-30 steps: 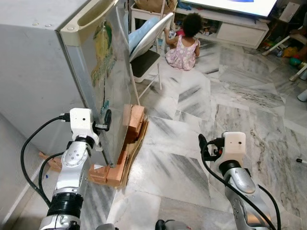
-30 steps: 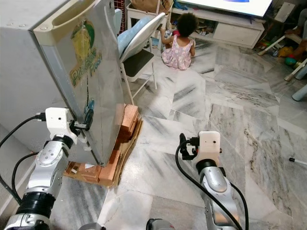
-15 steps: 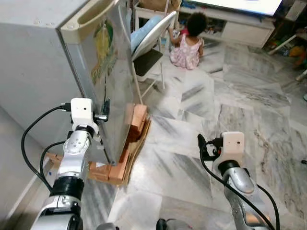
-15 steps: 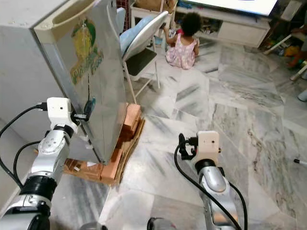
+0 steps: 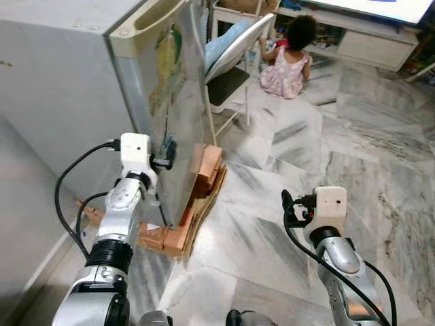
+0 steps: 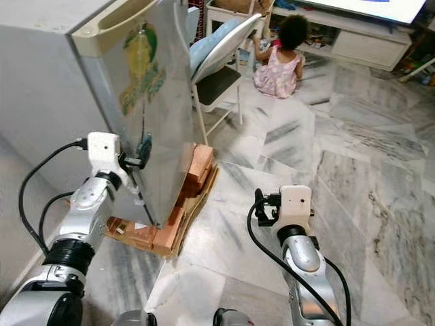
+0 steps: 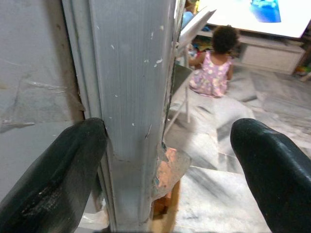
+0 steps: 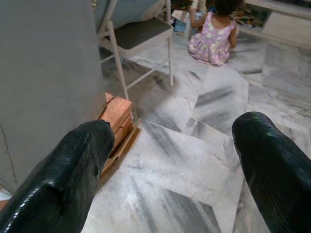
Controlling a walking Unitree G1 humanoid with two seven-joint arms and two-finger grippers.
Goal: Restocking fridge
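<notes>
Left eye view looks down on a silver fridge [image 5: 102, 81], its door [image 5: 173, 102] shut and printed with a yellow and green picture. It stands on a marble floor [image 5: 272, 224], raised on red bricks [image 5: 204, 173] and cardboard.

Left gripper [image 5: 167, 151] is pressed up to the door's free edge, low on the fridge. In the left wrist view its fingers [image 7: 53, 179] are spread wide, one on the fridge's side wall, the other out in front of the door face, the door's edge between them. They hold nothing.

Right gripper [image 5: 288, 207] hangs over bare floor, well apart from the fridge, fingers [image 8: 272, 165] wide and empty.

Beyond the fridge, past both grippers, stands a folding chair [image 5: 234, 61]. Farther on, a child in a pink dress [image 5: 289, 58] sits on the floor facing a low white TV cabinet [image 5: 367, 44].
</notes>
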